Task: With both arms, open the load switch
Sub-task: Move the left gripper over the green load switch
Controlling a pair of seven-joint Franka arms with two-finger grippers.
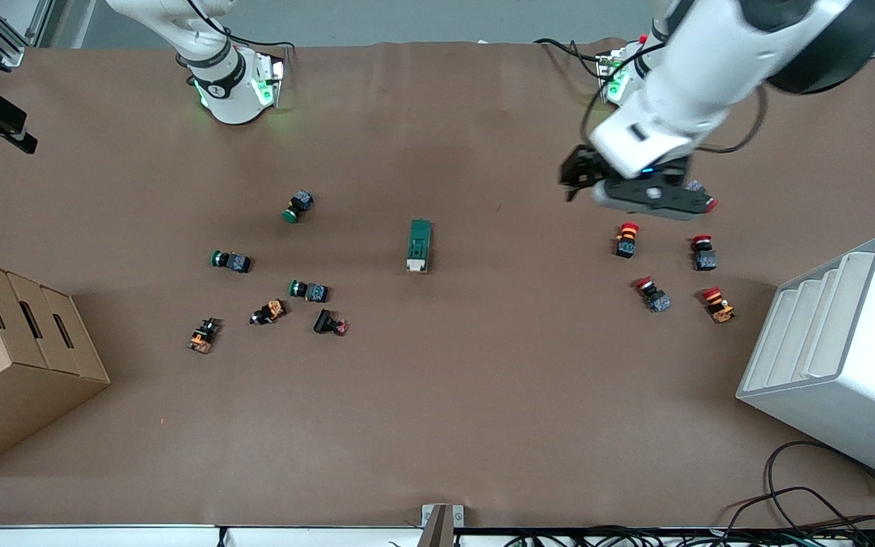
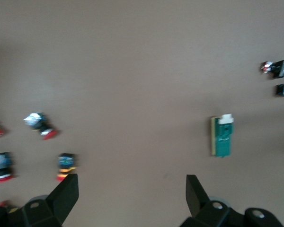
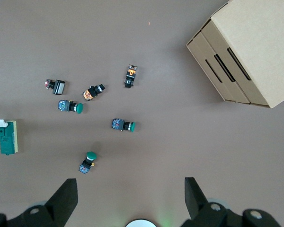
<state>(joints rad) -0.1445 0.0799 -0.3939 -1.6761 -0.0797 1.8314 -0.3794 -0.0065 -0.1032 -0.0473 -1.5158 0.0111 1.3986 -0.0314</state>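
The load switch is a dark green block with a white toggle at the end nearer the front camera, lying flat mid-table. It also shows in the left wrist view and the right wrist view. My left gripper hangs in the air over the table toward the left arm's end, above the red push buttons. It stands open with only bare table between its fingers. My right gripper is open and empty, high over the right arm's base, and shows at the left edge of the front view.
Green and orange push buttons lie scattered toward the right arm's end, red ones toward the left arm's end. A cardboard box stands at the right arm's end, and a white rack at the left arm's end.
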